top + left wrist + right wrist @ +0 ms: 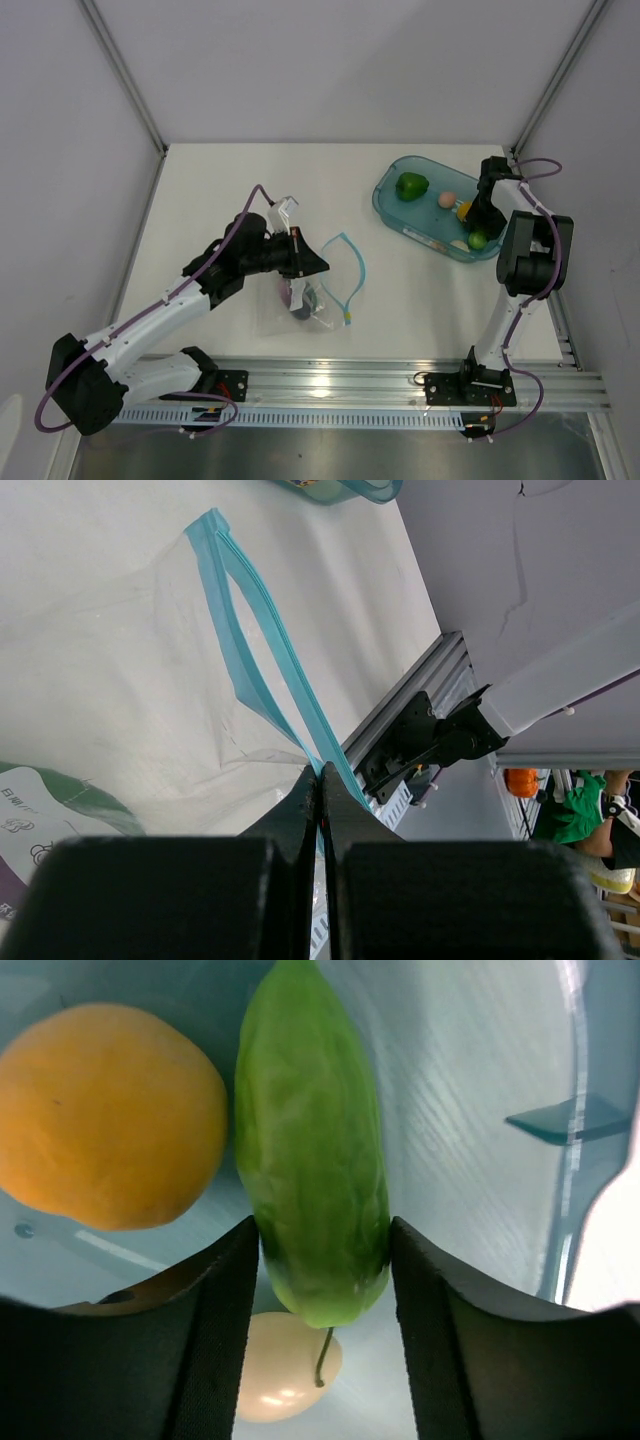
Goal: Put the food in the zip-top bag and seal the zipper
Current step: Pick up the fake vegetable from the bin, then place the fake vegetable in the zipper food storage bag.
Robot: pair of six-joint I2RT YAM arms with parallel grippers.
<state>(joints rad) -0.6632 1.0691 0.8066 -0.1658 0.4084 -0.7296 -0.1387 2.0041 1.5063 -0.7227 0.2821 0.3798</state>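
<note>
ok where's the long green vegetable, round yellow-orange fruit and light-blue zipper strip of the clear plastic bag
long green vegetable [310,1150]: right wrist view, middle of its body
round yellow-orange fruit [105,1115]: right wrist view, centre of its skin
light-blue zipper strip [222,610]: left wrist view, upper stretch of the strip

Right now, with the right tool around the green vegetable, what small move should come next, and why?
Probably close the right tool the rest of the way. It is still partly open, with its fingers on both sides of the long green vegetable, which lies low in the tub beside the orange fruit, and the left tool pinches the zipper, holding the bag mouth open.
</note>
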